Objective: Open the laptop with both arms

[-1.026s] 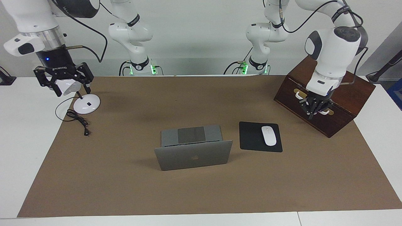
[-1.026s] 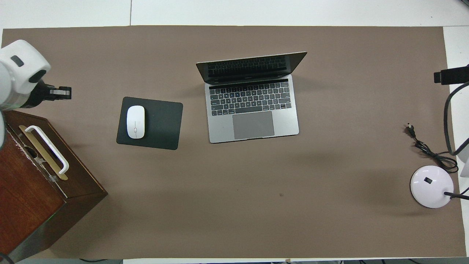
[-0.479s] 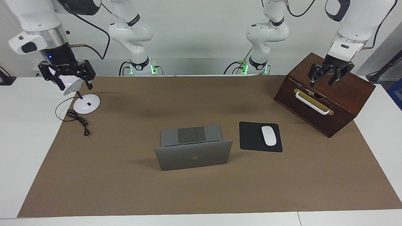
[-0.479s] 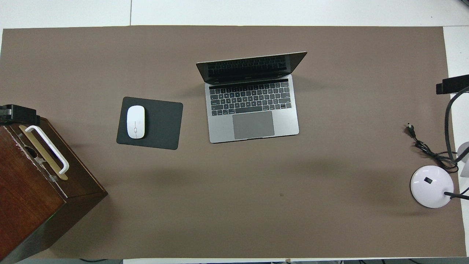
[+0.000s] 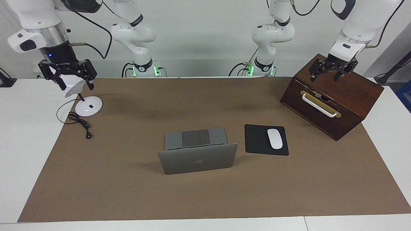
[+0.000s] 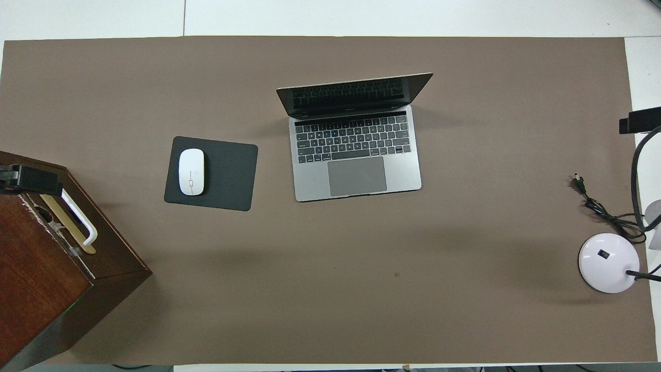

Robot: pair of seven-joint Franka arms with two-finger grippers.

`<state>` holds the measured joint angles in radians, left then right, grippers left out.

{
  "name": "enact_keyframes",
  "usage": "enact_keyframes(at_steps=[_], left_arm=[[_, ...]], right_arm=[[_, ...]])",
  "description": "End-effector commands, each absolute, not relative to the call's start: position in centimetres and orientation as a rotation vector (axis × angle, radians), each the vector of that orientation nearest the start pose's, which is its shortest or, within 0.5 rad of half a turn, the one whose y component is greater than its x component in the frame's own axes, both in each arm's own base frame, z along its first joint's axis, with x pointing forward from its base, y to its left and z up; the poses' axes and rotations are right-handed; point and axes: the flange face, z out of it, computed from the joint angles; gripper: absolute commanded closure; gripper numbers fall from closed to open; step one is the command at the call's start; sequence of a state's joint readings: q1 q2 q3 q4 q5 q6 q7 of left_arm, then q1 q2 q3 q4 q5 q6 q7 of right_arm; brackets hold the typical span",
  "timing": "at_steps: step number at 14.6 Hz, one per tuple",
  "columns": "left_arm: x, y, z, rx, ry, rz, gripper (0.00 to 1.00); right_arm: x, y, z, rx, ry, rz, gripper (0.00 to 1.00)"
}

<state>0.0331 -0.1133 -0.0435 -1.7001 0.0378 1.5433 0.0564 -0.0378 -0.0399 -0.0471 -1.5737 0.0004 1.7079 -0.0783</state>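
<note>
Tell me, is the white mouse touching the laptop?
Apart. The overhead view shows the mouse lying on the black mouse pad, with bare brown mat between the pad's edge and the laptop.

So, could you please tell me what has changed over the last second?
The left gripper rose from the white handle of the wooden box, opened, and now hangs over the box's top. The right gripper shifted slightly over the lamp. The laptop stayed open.
</note>
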Motion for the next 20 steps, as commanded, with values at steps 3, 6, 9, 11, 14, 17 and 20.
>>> enact_keyframes(at_steps=[3, 6, 9, 11, 14, 17, 20], left_arm=[[50.8, 0.0, 62.1, -3.113, 0.075, 0.097, 0.0], [50.8, 0.0, 62.1, -3.113, 0.075, 0.099, 0.0], [50.5, 0.2, 61.6, -3.113, 0.07, 0.111, 0.0], [50.5, 0.0, 61.6, -3.112, 0.077, 0.106, 0.0], [50.6, -0.3, 62.0, -3.112, 0.089, 0.09, 0.0], [50.6, -0.9, 62.0, -3.111, 0.109, 0.087, 0.0], [50.6, -1.0, 62.0, -3.113, 0.116, 0.087, 0.0]], right_arm=[[54.6, -5.0, 66.0, -3.153, 0.04, -0.267, 0.02], [54.1, -4.9, 66.2, -3.151, 0.043, -0.274, 0.02], [54.1, -4.9, 66.2, -3.151, 0.043, -0.277, 0.02], [54.1, -4.9, 66.1, -3.151, 0.043, -0.274, 0.03], [54.0, -4.9, 66.2, -3.151, 0.043, -0.274, 0.03], [54.1, -4.9, 66.1, -3.15, 0.057, -0.275, 0.03], [54.1, -4.9, 66.2, -3.15, 0.062, -0.284, 0.03]])
